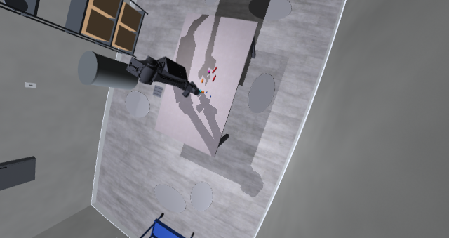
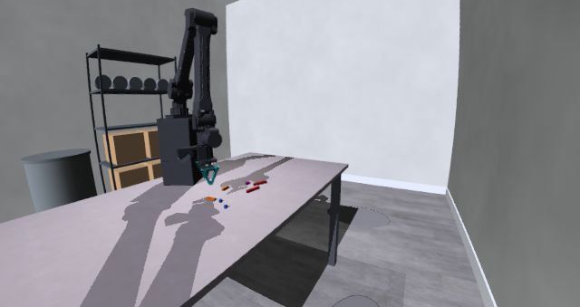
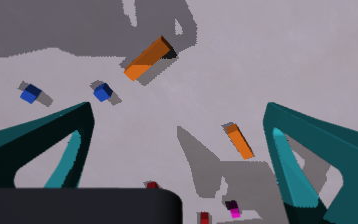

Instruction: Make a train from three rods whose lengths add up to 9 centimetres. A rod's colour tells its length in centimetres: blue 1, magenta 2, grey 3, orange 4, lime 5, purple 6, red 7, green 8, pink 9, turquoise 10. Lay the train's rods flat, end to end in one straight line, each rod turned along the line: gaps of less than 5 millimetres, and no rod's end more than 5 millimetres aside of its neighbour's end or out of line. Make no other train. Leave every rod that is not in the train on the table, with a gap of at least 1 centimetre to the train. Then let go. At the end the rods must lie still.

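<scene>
My gripper (image 1: 200, 92) (image 2: 210, 181) (image 3: 178, 111) is open and empty above the table. One orange rod (image 1: 203, 92) (image 2: 210, 199) (image 3: 149, 57) lies slanted at the wrist view's top. A blue rod (image 1: 206, 92) (image 2: 220, 200) (image 3: 103, 92) lies near it, apart; another blue rod (image 1: 210, 96) (image 2: 226, 206) (image 3: 30, 94) lies farther out. A second orange rod (image 1: 202, 80) (image 2: 226, 187) (image 3: 240, 142) lies beside the right finger in the wrist view. A magenta rod (image 1: 209, 71) (image 2: 247, 182) (image 3: 235, 210) and two red rods (image 1: 214, 78) (image 2: 260, 183) (image 3: 204, 218) lie beyond, the reds partly hidden in the wrist view. All rods lie apart.
The table (image 1: 231, 38) (image 2: 281, 207) carries the arm's shadows, some across the rods' area. The arm's dark base (image 2: 176, 150) stands at the table's edge. A grey cylinder (image 1: 116, 71) (image 2: 59, 180) and a shelf rack (image 2: 131, 90) stand beyond that side.
</scene>
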Controlling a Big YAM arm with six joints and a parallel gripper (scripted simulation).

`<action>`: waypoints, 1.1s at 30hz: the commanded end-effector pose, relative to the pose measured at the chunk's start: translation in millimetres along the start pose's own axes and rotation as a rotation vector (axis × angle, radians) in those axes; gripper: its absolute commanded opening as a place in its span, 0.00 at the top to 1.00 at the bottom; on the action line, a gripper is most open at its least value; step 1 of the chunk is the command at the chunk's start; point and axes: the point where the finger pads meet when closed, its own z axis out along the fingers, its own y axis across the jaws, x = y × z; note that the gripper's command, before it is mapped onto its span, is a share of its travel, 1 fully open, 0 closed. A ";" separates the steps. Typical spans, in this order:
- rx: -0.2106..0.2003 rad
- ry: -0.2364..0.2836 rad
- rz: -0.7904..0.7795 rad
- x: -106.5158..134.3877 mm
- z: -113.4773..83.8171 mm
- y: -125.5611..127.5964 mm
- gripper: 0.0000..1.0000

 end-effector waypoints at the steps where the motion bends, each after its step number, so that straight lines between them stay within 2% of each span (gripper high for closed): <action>1: 0.005 -0.004 -0.100 4.4 1.8 -7.4 0.00; 3: 0.005 -0.004 -0.100 4.5 1.8 -7.0 0.00; 4: 0.005 -0.004 -0.203 9.2 2.5 -10.1 0.00; 9: 0.007 -0.004 -0.200 8.4 2.5 -9.3 0.00; 10: 0.007 -0.004 -0.299 13.4 3.1 -13.2 0.00; 15: 0.008 -0.004 -0.299 13.5 2.7 -12.8 0.00; 16: 0.007 -0.004 -0.379 17.0 3.2 -15.3 0.00; 19: 0.007 -0.004 -0.379 17.1 2.7 -15.0 0.00; 23: 0.006 -0.004 -0.490 22.1 3.0 -17.9 0.00; 33: 0.005 -0.004 -0.484 20.2 2.6 -16.0 0.00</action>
